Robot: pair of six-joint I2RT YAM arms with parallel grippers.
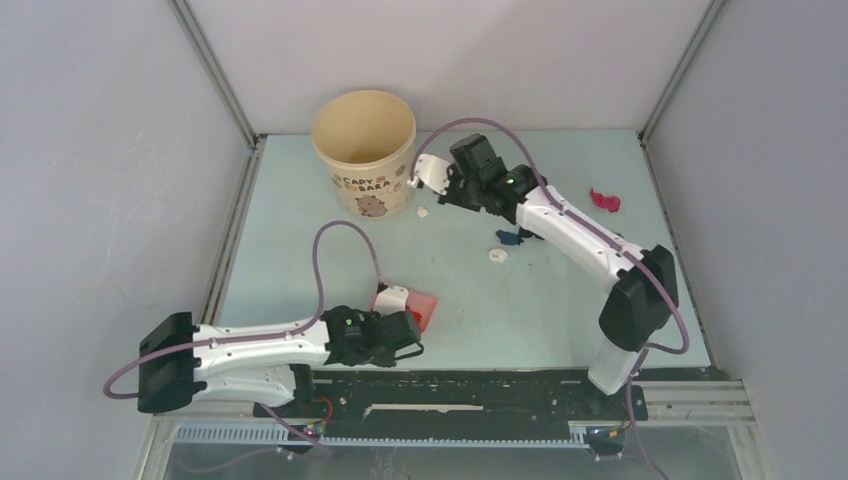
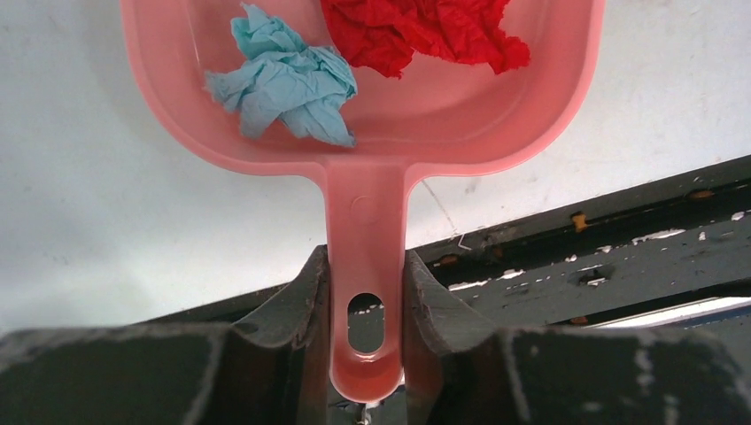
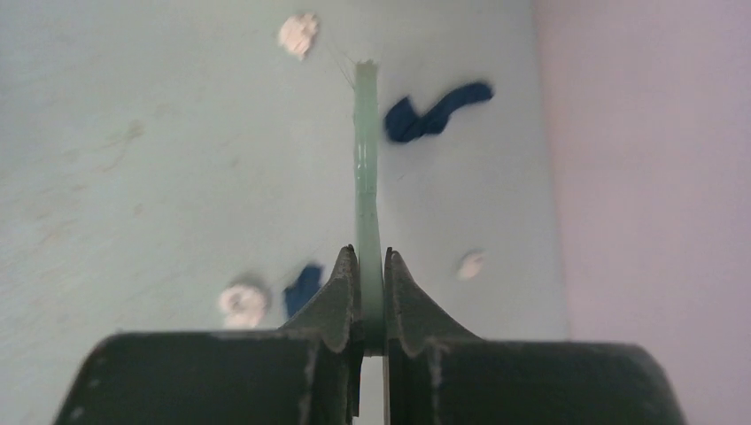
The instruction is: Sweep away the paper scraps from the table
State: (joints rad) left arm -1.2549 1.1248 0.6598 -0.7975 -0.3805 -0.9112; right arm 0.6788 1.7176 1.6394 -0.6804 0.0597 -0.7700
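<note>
The left fingers (image 2: 297,310) are clenched on the handle of a pink dustpan (image 2: 460,115), which is held at the near part of the tabletop (image 1: 560,320), close to the black base rail (image 1: 480,385); whether the pan touches the surface cannot be told. Two of the paper scraps (image 2: 283,84) are seen lying inside the pan, a pale teal one at the left and a red one (image 2: 416,31) at its far end. The right fingers (image 3: 332,292) are pressed shut on the thin edge of a pale green hand brush (image 3: 366,159), which is carried over the far half of the tabletop, just beside an upright cream waste bin. Other scraps are left scattered on the tabletop around the right arm. A white bit (image 1: 422,212) lies near the foot of the bin, a second white bit (image 1: 497,254) and a navy piece (image 1: 512,237) lie close together beneath the arm, and a red-magenta cluster (image 1: 605,200) is found well apart, towards the right edge. From the right wrist, more white and navy bits are seen on both sides of the brush.
</note>
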